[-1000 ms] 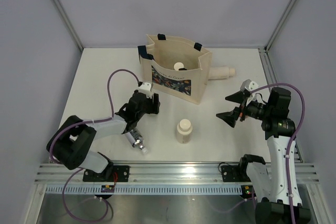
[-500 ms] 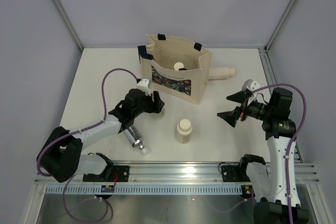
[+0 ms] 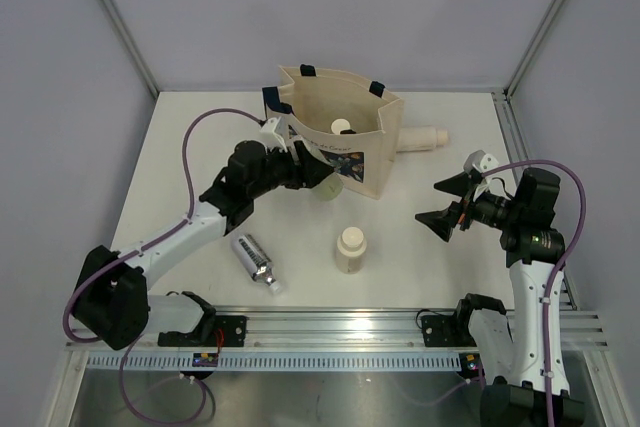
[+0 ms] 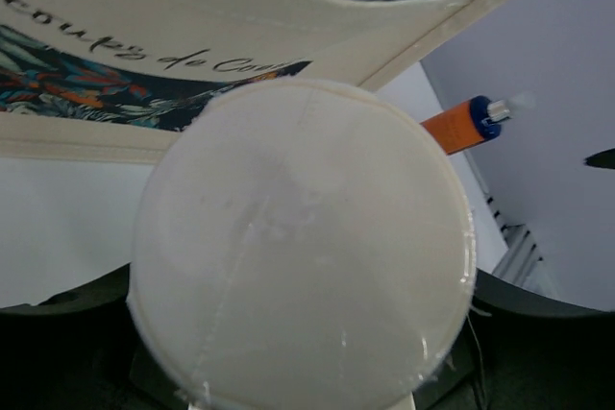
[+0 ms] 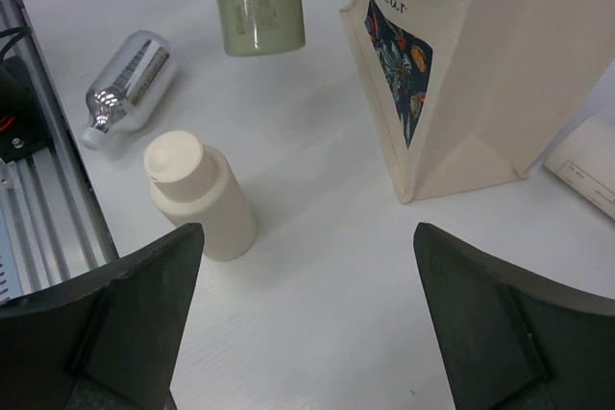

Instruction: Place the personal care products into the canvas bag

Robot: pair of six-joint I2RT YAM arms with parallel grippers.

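1. White table (image 3: 180, 147), pale grey walls (image 3: 300, 7) around it, a metal rail (image 3: 330, 322) along the near edge.
2. Near that rail, under the left arm, the silver bottle (image 3: 256, 261) lies on its side with nothing touching it.
3. Stretched toward the printed front of the bag, the left gripper (image 3: 312, 173) is clamped on the green bottle (image 3: 324, 190), which is just in front of the print. Its base is clear of the table. In the wrist view its cap (image 4: 303, 247) fills the frame, with dark fingers (image 4: 548, 333) at either side.
4. At mid-table the beige bottle (image 3: 350, 249) stands upright, in front of the bag and apart from it.
5. At back centre the bag (image 3: 345, 112) stands open, print facing the arms; a cream top (image 3: 341, 126) shows inside.
6. Past the bag's corner, seen only from the left wrist, the orange bottle (image 4: 459, 125) with a dark cap lies on the table.
7. By the bag's right side the white bottle (image 3: 425, 137) lies flat.
8. Right of the beige bottle the right gripper (image 3: 432, 204) hovers, jaws spread wide, holding nothing.
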